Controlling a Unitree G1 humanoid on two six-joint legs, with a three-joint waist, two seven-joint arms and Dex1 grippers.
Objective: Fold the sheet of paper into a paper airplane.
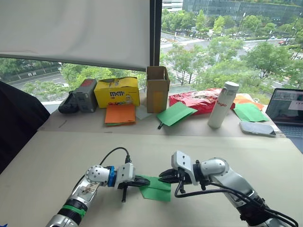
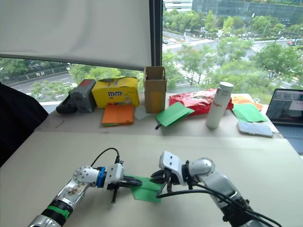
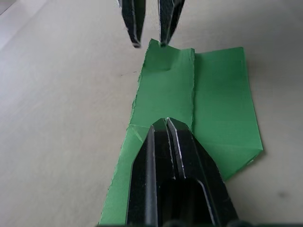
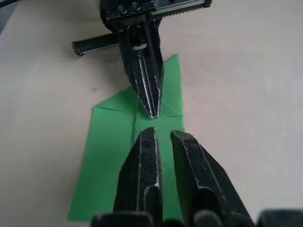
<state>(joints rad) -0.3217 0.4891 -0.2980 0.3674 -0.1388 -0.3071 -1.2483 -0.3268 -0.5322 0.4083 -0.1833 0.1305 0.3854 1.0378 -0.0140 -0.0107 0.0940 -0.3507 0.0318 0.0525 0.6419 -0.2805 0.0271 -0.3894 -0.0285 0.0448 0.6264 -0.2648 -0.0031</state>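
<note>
The sheet of paper (image 1: 158, 189), bright green, lies flat on the near table, folded into a layered strip with a long centre crease and a slanted corner (image 3: 218, 104). My left gripper (image 1: 147, 181) is shut, and its tips rest on the sheet's left part. From the right, my right gripper (image 1: 161, 176) points at it with the fingers a little apart, hovering at the sheet's upper right edge. In the right wrist view the two sets of tips nearly meet over the crease (image 4: 156, 124). The paper airplane is in view, only partly folded.
A black cable (image 1: 109, 158) loops behind the left wrist. The back table holds orange paper sheets (image 1: 120, 114), a yellow box (image 1: 117, 91), a cardboard box (image 1: 157, 88), green sheets (image 1: 176, 113), a red bag (image 1: 196, 100), a white bottle (image 1: 223, 104), a phone (image 1: 257, 128) and a laptop (image 1: 288, 109).
</note>
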